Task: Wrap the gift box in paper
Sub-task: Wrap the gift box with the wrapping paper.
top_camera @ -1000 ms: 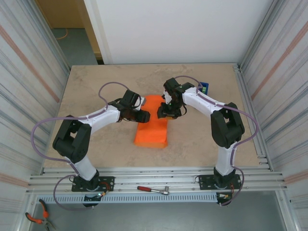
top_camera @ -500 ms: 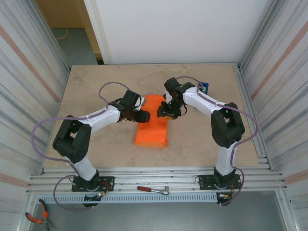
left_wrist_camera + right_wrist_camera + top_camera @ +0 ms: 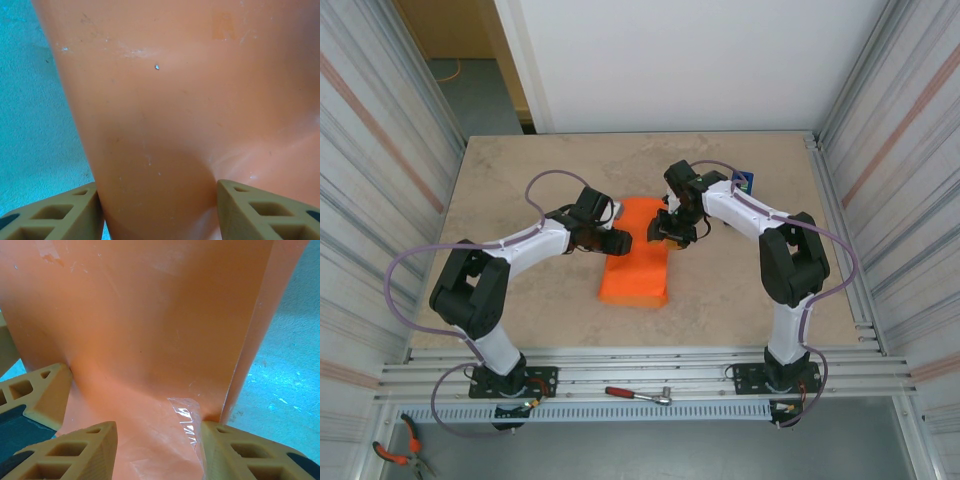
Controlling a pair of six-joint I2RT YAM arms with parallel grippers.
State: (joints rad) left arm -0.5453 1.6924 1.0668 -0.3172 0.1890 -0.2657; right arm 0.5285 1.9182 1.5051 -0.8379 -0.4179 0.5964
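Nearest you, a red-handled hand tool (image 3: 638,395) lies on the front rail, and orange-handled pliers (image 3: 395,455) lie at the near left corner. Mid-table (image 3: 720,300), the paper (image 3: 638,262) is plain bright orange and lies folded into a long raised block. The left gripper (image 3: 620,242) meets its left edge and the right gripper (image 3: 665,233) its right edge, both towards the far end. In each wrist view the tan fingers stand apart and paper spans the gap, touching both. You cannot tell whether either one actually clamps it. A scrap of clear tape (image 3: 185,421) sits on the paper by the right gripper. Beyond, the blue tape dispenser (image 3: 745,183) stands apart; its markings are too small to read.
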